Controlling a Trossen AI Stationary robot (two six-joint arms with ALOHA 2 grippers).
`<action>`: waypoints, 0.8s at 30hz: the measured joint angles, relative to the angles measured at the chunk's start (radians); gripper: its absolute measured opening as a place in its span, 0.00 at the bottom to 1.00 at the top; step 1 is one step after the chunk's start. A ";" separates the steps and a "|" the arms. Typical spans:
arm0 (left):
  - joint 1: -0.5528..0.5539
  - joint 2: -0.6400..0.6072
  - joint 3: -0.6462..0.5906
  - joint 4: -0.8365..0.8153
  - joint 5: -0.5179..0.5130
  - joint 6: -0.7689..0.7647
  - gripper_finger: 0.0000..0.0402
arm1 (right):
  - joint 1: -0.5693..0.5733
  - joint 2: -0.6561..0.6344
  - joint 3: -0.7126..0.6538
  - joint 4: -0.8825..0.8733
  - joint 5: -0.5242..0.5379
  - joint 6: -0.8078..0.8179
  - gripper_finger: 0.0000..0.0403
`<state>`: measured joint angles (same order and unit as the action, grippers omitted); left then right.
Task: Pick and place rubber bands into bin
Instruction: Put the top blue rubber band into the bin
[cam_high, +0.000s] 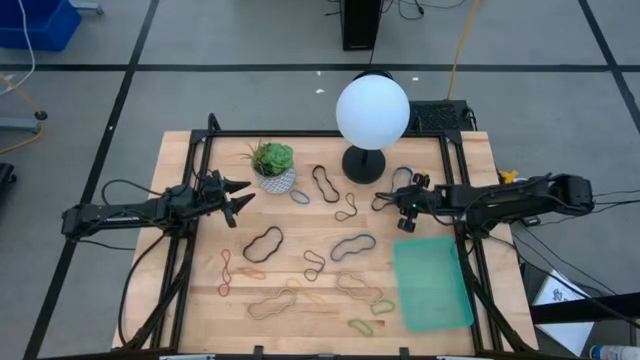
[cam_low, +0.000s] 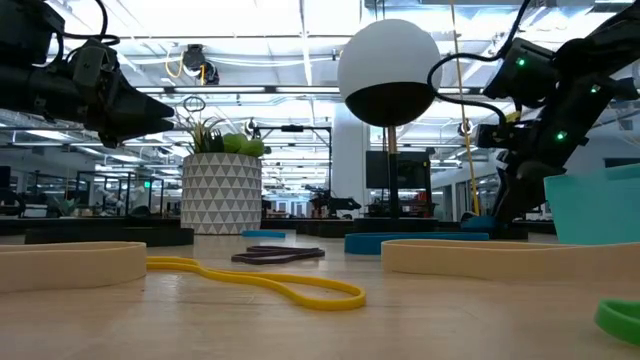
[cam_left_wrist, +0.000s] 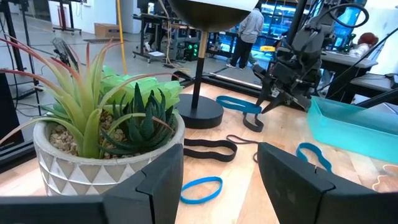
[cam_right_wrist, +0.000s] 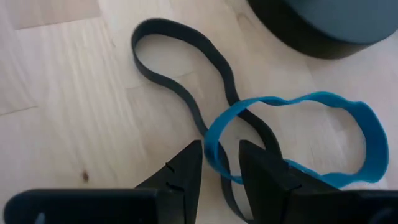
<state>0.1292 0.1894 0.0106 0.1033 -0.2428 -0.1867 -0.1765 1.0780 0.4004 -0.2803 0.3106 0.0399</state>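
The wooden table (cam_high: 200, 310) is the biggest thing here, with a globe lamp (cam_high: 372, 110) standing on its black base near the back edge. The teal bin (cam_high: 432, 282) sits flat at the front right corner, and from above it looks like nothing's in it. The little white patterned pot with a succulent (cam_high: 273, 166) is back left of centre. The left gripper (cam_high: 240, 197) hovers just beside that pot, fingers spread apart with nothing between them. The right gripper (cam_right_wrist: 221, 163) is down at the table just right of the lamp base, its fingers set close on either side of a blue rubber band (cam_right_wrist: 292, 140) that crosses over a dark grey band (cam_right_wrist: 180, 81). The rest of the rubber bands (cam_high: 300, 270) are scattered loose over the middle and front of the table, all outside the bin.
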 joint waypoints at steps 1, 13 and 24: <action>0.000 0.000 0.000 -0.001 0.000 0.000 0.53 | -0.005 0.004 0.000 0.004 0.000 0.000 0.25; 0.000 0.000 0.000 -0.003 -0.001 0.006 0.53 | -0.014 0.011 0.001 0.022 -0.001 -0.007 0.01; 0.000 0.000 0.000 -0.003 -0.001 0.027 0.53 | -0.012 -0.068 0.001 0.025 0.007 0.038 0.01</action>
<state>0.1291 0.1894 0.0105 0.1005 -0.2436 -0.1596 -0.1886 1.0101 0.4011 -0.2554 0.3176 0.0780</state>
